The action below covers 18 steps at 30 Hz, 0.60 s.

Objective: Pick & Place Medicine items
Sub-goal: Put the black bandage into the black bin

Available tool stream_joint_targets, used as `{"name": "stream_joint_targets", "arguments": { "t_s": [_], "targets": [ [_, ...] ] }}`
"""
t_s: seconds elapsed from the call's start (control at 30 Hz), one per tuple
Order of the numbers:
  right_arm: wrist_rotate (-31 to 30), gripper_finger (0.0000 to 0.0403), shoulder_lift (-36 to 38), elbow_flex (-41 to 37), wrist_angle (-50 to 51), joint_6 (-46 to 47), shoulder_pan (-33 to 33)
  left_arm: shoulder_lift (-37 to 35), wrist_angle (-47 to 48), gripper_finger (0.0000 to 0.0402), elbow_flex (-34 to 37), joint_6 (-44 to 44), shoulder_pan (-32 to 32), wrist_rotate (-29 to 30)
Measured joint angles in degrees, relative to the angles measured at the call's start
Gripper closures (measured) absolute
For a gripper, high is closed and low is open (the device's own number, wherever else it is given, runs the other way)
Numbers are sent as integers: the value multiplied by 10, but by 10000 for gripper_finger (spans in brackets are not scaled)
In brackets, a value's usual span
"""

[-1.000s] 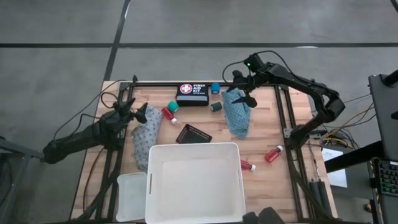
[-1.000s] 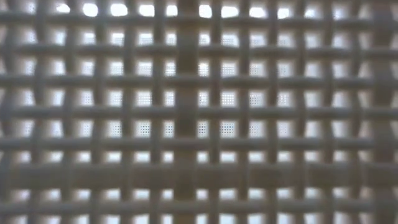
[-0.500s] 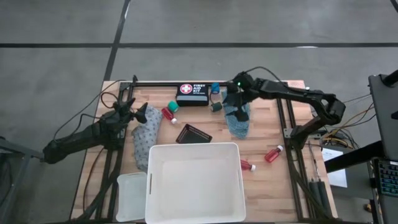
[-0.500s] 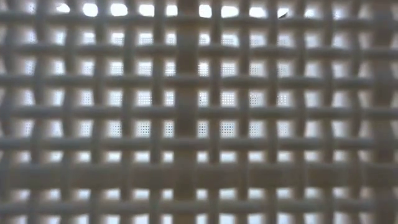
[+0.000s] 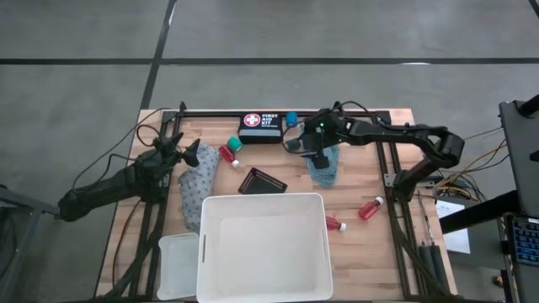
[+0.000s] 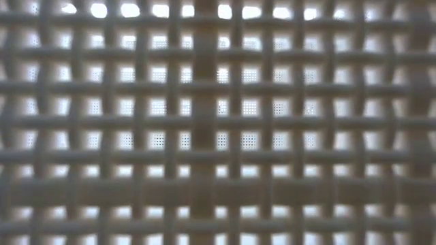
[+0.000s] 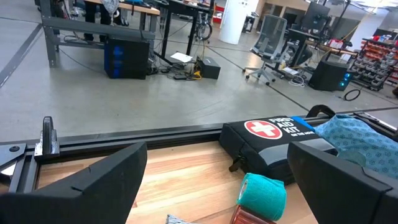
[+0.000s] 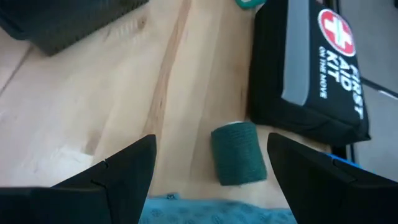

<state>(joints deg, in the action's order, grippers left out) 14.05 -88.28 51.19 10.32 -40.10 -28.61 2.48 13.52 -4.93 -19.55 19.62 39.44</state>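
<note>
Fingers spread wide, the right gripper is hanging over a small dark-green roll lying beside the black first-aid kit pouch near the wooden table's far edge, with the teal patterned cloth bunched just beside it. The left gripper, also open and holding nothing, is waiting at the table's left edge, above the grey patterned cloth. A red bottle with a white cap and a green bandage roll are sitting between the two arms; two more red bottles are lying near the right edge, by the big white plastic tub. The risk now is a finger snagging the teal cloth or nudging the roll against the pouch, spoiling the grasp.
</note>
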Motion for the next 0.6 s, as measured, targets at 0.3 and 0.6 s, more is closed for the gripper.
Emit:
{"name": "stream_joint_targets", "arguments": {
  "t_s": [0.3,0.6],
  "targets": [
    [-67,101,-85,45,-13,22,9,0,0,9,0,0,0,0],
    [-81,101,-116,67,-10,22,9,0,0,9,0,0,0,0]
  ]
}}
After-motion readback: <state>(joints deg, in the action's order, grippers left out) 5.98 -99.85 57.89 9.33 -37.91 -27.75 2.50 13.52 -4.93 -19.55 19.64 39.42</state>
